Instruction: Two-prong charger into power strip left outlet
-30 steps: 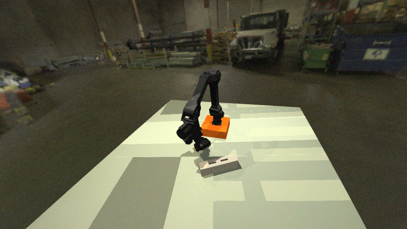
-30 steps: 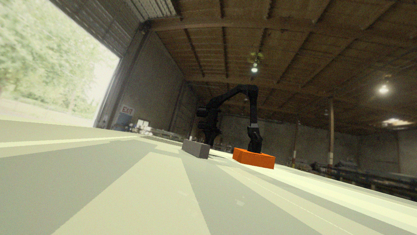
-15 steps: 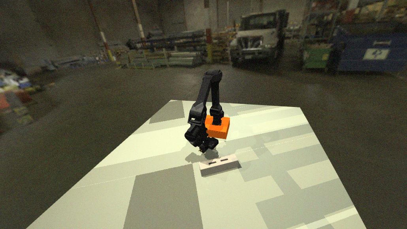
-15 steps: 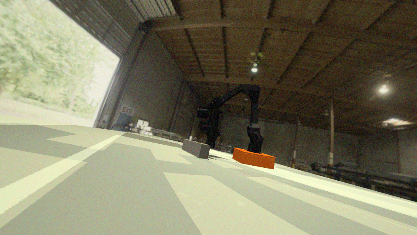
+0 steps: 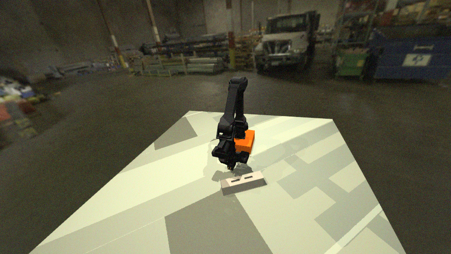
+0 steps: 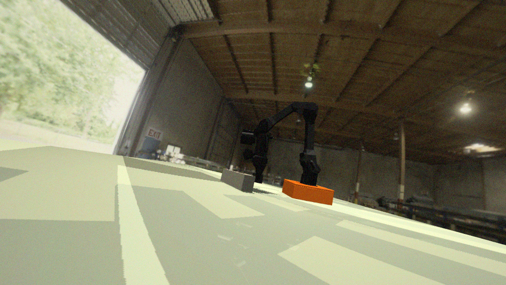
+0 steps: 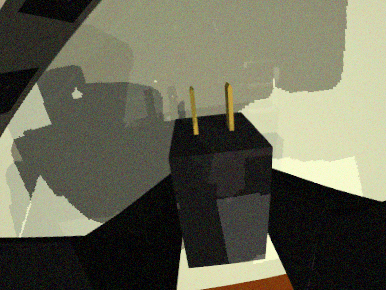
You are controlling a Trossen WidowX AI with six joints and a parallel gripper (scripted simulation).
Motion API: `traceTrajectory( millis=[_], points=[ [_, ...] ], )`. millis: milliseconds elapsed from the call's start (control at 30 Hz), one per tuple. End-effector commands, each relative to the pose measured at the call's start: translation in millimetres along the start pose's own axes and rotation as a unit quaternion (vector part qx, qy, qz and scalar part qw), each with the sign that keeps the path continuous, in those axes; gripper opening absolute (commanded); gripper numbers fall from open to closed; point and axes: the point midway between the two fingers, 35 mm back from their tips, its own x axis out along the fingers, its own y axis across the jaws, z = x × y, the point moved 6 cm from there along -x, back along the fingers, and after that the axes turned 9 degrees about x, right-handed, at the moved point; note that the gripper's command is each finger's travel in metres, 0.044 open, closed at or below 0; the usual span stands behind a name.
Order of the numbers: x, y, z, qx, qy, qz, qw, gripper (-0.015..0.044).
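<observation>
The black two-prong charger (image 7: 220, 210) fills the middle of the wrist view, its two gold prongs pointing away from my fingers. My gripper (image 7: 215, 177) (image 5: 230, 165) (image 6: 259, 177) is shut on the charger's body, one black finger on each side. In the top view the prongs are tiny and hang just behind the power strip's left part. The pale power strip (image 5: 244, 186) (image 6: 235, 180) lies on the table with two dark outlets in its top. Its shadowed top shows at the upper left of the wrist view (image 7: 37, 41). The charger's exact height above the table cannot be told.
The orange base block (image 5: 244, 145) (image 6: 308, 193) sits behind the strip in the top view, under the arm. The patterned table (image 5: 217, 227) (image 6: 212, 254) carries strong shadows. A warehouse background lies beyond its edges.
</observation>
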Motion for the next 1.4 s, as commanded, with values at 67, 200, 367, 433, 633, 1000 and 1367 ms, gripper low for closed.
traceTrajectory(
  millis=[67, 200, 367, 433, 633, 1000, 1367],
  points=[
    [2, 8, -7, -0.059, -0.007, -0.005, 0.998, 0.0000],
    [6, 13, -12, -0.100, -0.007, -0.007, 0.995, 0.0000],
    [10, 20, -19, -0.151, -0.007, -0.011, 0.988, 0.0000],
    [12, 22, -22, -0.172, -0.007, -0.012, 0.985, 0.0000],
    [17, 29, -31, -0.232, -0.007, -0.015, 0.973, 0.0000],
    [20, 38, -33, -0.276, -0.006, -0.018, 0.961, 0.0000],
    [19, 50, -24, -0.287, -0.007, -0.018, 0.958, 0.0000]
  ],
)
